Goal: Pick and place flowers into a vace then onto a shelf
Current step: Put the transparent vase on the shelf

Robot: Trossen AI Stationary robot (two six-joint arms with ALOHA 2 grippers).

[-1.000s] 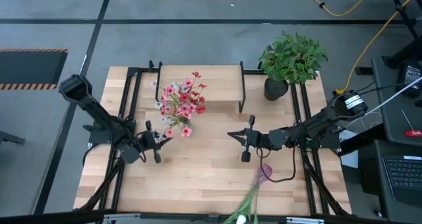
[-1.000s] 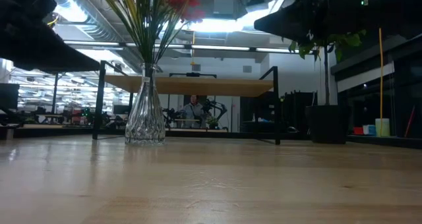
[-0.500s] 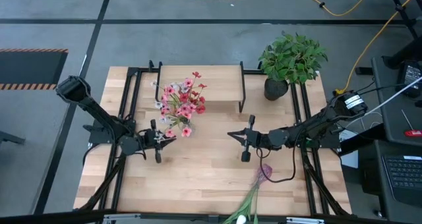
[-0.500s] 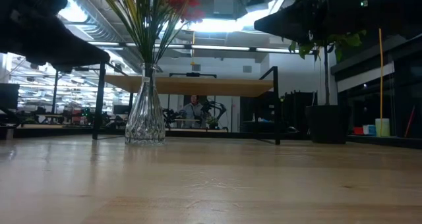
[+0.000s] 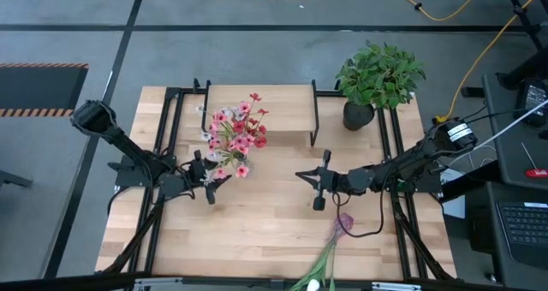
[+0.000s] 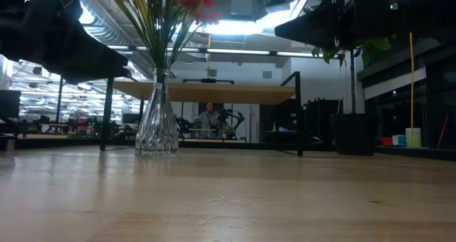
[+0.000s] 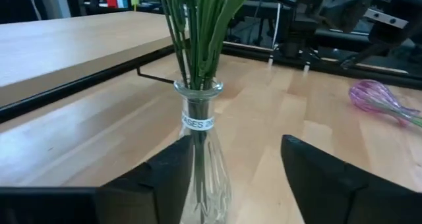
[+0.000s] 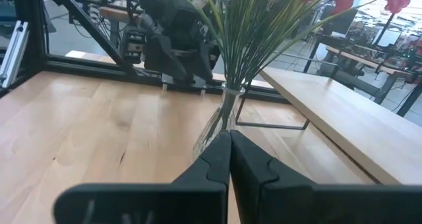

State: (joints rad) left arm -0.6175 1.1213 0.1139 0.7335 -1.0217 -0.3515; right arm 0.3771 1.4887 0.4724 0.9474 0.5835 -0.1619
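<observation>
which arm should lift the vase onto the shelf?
Left. Its open end effector already flanks the vase; the right end effector is shut and farther off.

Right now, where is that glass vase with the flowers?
In the high view the vase with the flowers stands on the table's left half, just in front of the shelf, with the left end effector open right beside it.
</observation>
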